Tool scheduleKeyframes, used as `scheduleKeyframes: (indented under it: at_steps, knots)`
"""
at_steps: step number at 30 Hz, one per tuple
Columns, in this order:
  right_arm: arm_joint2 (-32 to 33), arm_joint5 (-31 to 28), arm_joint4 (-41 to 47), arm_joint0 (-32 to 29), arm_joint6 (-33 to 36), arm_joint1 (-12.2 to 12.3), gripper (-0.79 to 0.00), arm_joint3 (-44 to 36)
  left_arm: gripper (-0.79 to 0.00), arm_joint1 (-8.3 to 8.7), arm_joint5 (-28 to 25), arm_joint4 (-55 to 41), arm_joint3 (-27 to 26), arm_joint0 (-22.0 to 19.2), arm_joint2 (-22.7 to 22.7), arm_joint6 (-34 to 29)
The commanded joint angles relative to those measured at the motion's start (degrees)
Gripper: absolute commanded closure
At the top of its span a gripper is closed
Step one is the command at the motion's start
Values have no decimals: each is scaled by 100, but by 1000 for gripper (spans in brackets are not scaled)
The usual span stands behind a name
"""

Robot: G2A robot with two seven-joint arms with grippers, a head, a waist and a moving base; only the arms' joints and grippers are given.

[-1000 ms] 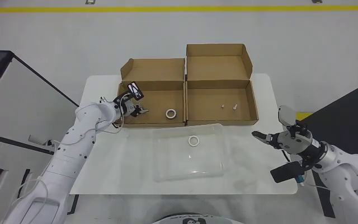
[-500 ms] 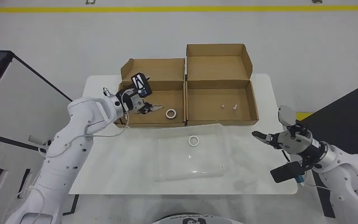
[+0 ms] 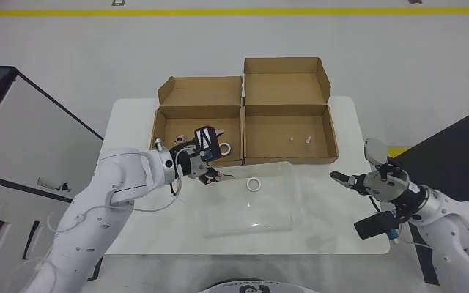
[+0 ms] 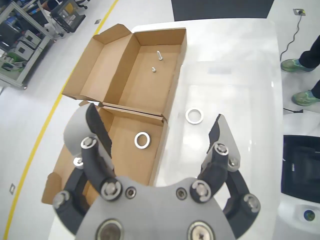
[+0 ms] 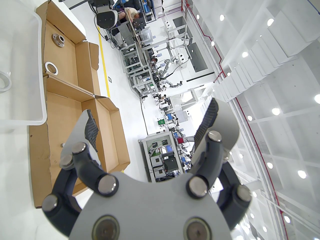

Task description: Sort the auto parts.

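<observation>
My left gripper (image 3: 217, 175) (image 4: 155, 116) hangs open and empty over the front wall of the left cardboard box (image 3: 196, 111) (image 4: 125, 136), at the clear tray's (image 3: 249, 230) (image 4: 260, 93) near corner. A white ring (image 3: 254, 184) (image 4: 194, 116) (image 5: 3, 82) lies in the tray just beyond its fingertips. The left box holds another ring (image 3: 225, 149) (image 4: 142, 140) (image 5: 52, 67) and a flanged metal part (image 3: 178, 139) (image 5: 58, 40). Two small bolts (image 3: 300, 138) (image 4: 159, 55) lie in the right box (image 3: 287, 88) (image 5: 110, 136). My right gripper (image 3: 356, 165) (image 5: 150, 112) is open and empty over the table's right edge.
The white table (image 3: 146, 212) carries both boxes side by side at the back, lids open, with the tray in front of them. Bare table lies left of the tray and to the right of the right box. A person's feet (image 4: 297, 66) stand on the floor beyond the table.
My left arm swung from the left box's left end to the box's front wall by the tray. The flanged part now lies uncovered where the gripper was. The right arm stayed put.
</observation>
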Motion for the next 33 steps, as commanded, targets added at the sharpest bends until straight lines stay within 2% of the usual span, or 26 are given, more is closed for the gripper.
scheduleKeyframes:
  at_steps: [1,11,20,33]
  knots:
    - [0,0,0,0,0,0,-785,0,-785,1,39,38,-36,83,95,-49]
    - [0,0,0,0,0,0,-785,0,-785,-31,90,406,94,193,650,19]
    - [0,0,0,0,0,0,-785,0,-785,-86,140,776,423,87,1071,362]
    - [0,0,0,0,0,0,-785,0,-785,-98,210,803,464,67,1108,455]
